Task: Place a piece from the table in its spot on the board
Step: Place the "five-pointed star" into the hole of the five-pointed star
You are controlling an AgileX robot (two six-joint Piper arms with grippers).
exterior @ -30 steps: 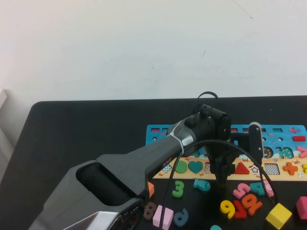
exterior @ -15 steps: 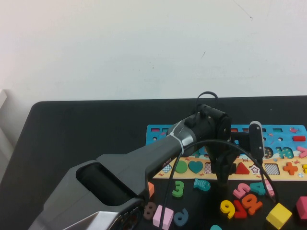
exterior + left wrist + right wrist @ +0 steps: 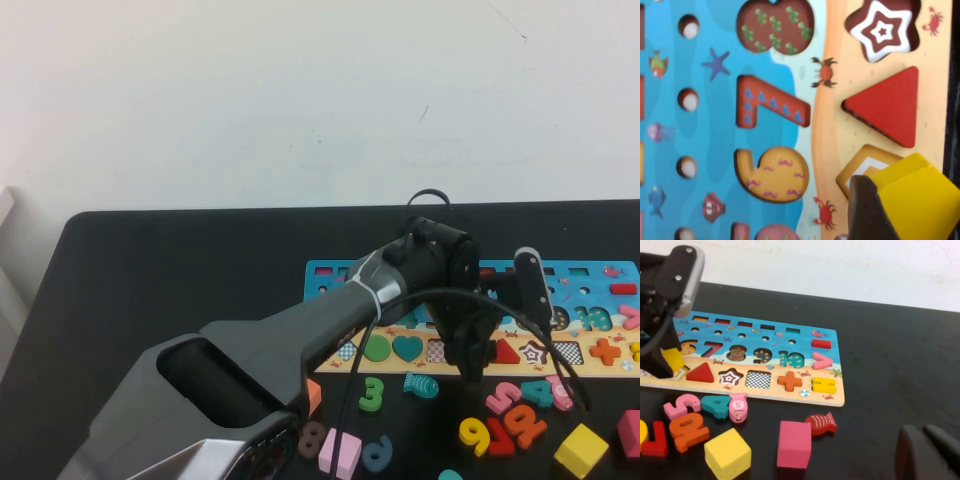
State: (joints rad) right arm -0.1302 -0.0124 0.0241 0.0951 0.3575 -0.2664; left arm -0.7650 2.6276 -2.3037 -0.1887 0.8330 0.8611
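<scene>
My left gripper (image 3: 470, 358) reaches over the sandy lower strip of the board (image 3: 330, 272). It is shut on the yellow pentagon piece (image 3: 910, 187). The piece hangs tilted over the pentagon slot (image 3: 862, 167), next to the seated red triangle (image 3: 887, 107). The right wrist view shows the piece (image 3: 674, 359) in the left gripper (image 3: 667, 365) just above the board (image 3: 835, 397). In the high view the piece is hidden behind the gripper. My right gripper (image 3: 927, 455) hangs shut and empty over the black table (image 3: 890, 365), to the right of the board.
Loose pieces lie in front of the board: a green 3 (image 3: 372, 393), a teal fish (image 3: 421, 384), a yellow 9 (image 3: 473, 433), a yellow cube (image 3: 581, 449), a pink block (image 3: 794, 444) and a red fish (image 3: 821, 423). The left arm's cable loops above them.
My left wrist has turned and shifted slightly over the board's lower strip, still holding the piece. The loose pieces have not moved.
</scene>
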